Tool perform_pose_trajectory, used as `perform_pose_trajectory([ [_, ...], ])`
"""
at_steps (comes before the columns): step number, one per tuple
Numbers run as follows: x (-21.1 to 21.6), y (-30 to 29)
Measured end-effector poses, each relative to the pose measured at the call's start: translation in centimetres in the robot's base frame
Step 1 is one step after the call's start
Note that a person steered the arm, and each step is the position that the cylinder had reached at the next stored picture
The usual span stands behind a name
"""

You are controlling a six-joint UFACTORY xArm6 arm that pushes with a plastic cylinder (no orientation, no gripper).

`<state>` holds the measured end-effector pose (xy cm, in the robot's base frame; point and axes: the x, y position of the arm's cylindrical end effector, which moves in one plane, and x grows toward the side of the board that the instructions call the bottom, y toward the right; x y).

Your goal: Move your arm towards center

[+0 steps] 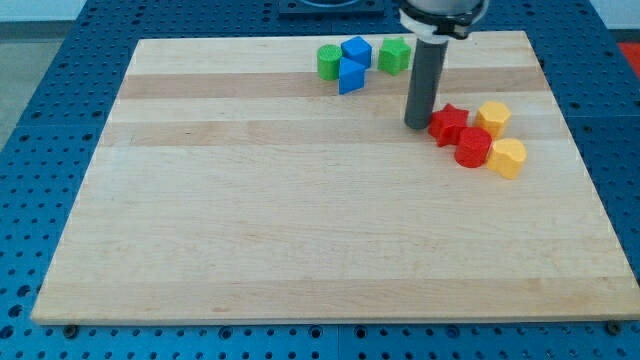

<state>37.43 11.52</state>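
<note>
My tip (417,123) rests on the wooden board (300,220) in the upper right part of the view. It stands just left of a red star block (449,123), close to touching it. Below and right of the star lies a red round block (473,147). A yellow hexagon block (493,117) sits right of the star and a yellow rounded block (508,158) right of the red one. Near the view's top are a green round block (328,62), two blue blocks (356,51) (350,76) and a green block (394,55), left of the rod.
The board lies on a blue perforated table (40,120). The arm's dark body (440,18) hangs over the board's top edge.
</note>
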Motion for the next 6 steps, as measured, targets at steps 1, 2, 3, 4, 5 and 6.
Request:
perform_pose_trajectory([
  [1, 0.0, 1.0],
  [2, 0.0, 1.6],
  [3, 0.0, 3.6],
  [4, 0.0, 4.3],
  [5, 0.0, 3.0],
  [6, 0.0, -1.5],
])
